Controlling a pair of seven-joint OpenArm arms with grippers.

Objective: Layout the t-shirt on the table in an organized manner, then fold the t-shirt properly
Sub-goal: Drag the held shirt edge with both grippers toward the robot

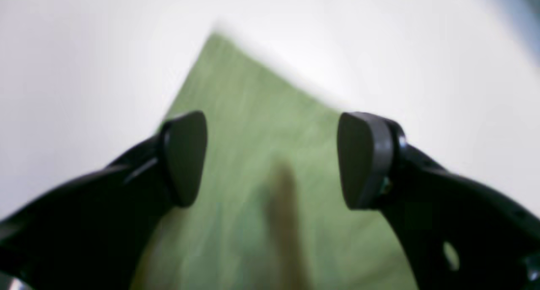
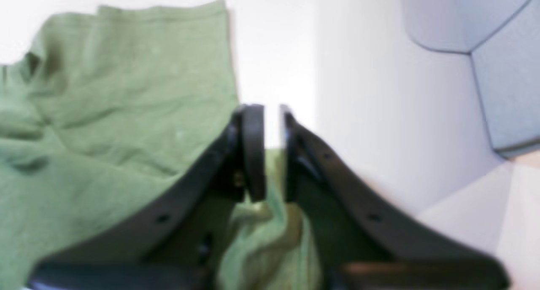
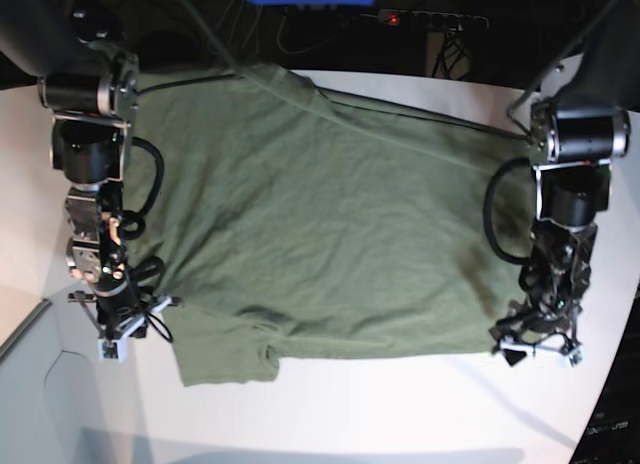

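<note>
The olive-green t-shirt (image 3: 330, 224) lies spread over most of the white table (image 3: 400, 414), with a sleeve bunched at its near-left corner. My right gripper (image 3: 118, 334) is at the shirt's left edge. In the right wrist view its jaws (image 2: 273, 155) stand almost together, with a fold of the t-shirt (image 2: 118, 96) bunched between them. My left gripper (image 3: 537, 346) hovers at the shirt's near-right corner. The blurred left wrist view shows this gripper (image 1: 272, 159) open wide above a flat corner of the t-shirt (image 1: 261, 125), holding nothing.
Behind the table's far edge lie cables and a power strip (image 3: 430, 19). The table's curved edge runs near my right gripper, with grey floor (image 3: 40, 384) beyond it. Bare tabletop (image 3: 380, 424) stretches in front of the shirt.
</note>
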